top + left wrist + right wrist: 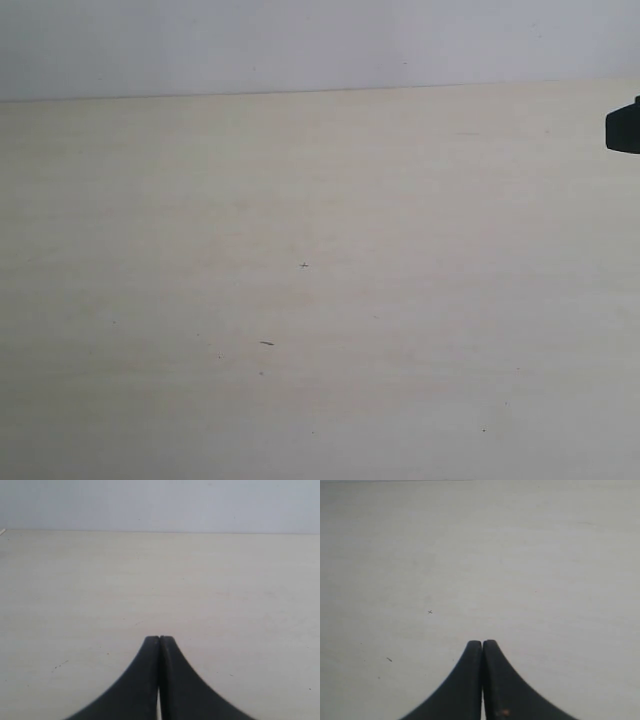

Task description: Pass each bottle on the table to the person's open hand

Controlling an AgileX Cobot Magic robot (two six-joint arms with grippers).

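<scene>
The black left gripper [159, 640] and black right gripper [482, 643] hang pressed shut above a wide, pale beige wood-grain table [300, 200].

Each gripper's curved fingers meet tip to tip, holding nothing, and the tabletop fills the view beneath them. A tiny dark cross-shaped mark [303, 265] and a short dark streak [266, 343] lie near the table's middle. A black rounded shape [622, 125] pokes in at the exterior view's right edge, too cropped to identify. A plain grey-white wall [300, 45] runs behind the far edge.
</scene>
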